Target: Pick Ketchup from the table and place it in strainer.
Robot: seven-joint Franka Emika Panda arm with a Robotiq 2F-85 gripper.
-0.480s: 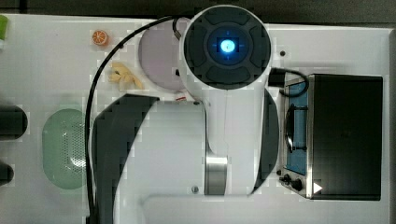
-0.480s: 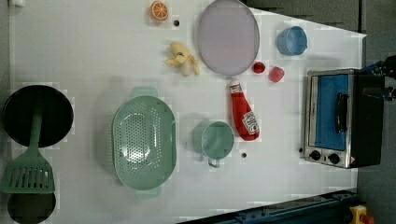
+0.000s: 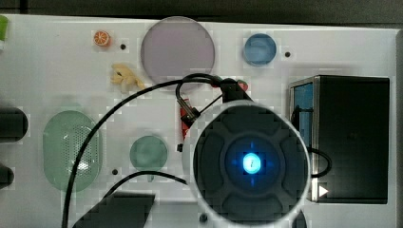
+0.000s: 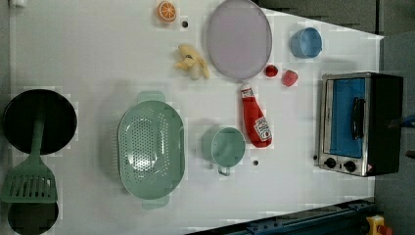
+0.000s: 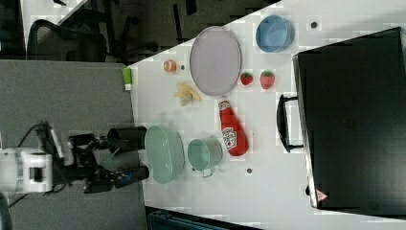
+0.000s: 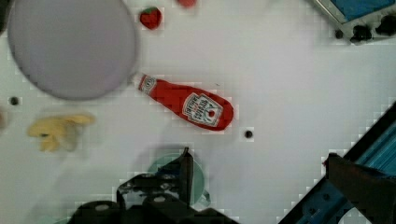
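The ketchup [image 4: 257,122], a red squeeze bottle with a white cap, lies flat on the white table between the green cup [image 4: 225,146] and the toaster oven [image 4: 359,122]. It also shows as ketchup [image 6: 191,103] in the wrist view and ketchup [image 5: 232,129] in the right view. The strainer [image 4: 150,149], a pale green oval basket with a holed bottom, sits empty on the far side of the cup from the bottle. My gripper [image 6: 271,179] hangs well above the table, open and holding nothing, with the bottle lying beyond its fingertips [image 6: 186,168]. In the top view my wrist covers most of the ketchup [image 3: 184,116].
A purple plate [image 4: 239,39], a blue cup [image 4: 306,42], two strawberries [image 4: 271,71], a banana [image 4: 192,61] and an orange slice [image 4: 166,11] lie along one side. A black pan [image 4: 39,120] and a green spatula [image 4: 30,181] sit beyond the strainer.
In the top view my arm has swung from over the purple plate toward the top view's bottom and looms larger. Ketchup, strainer and the other objects have not moved.
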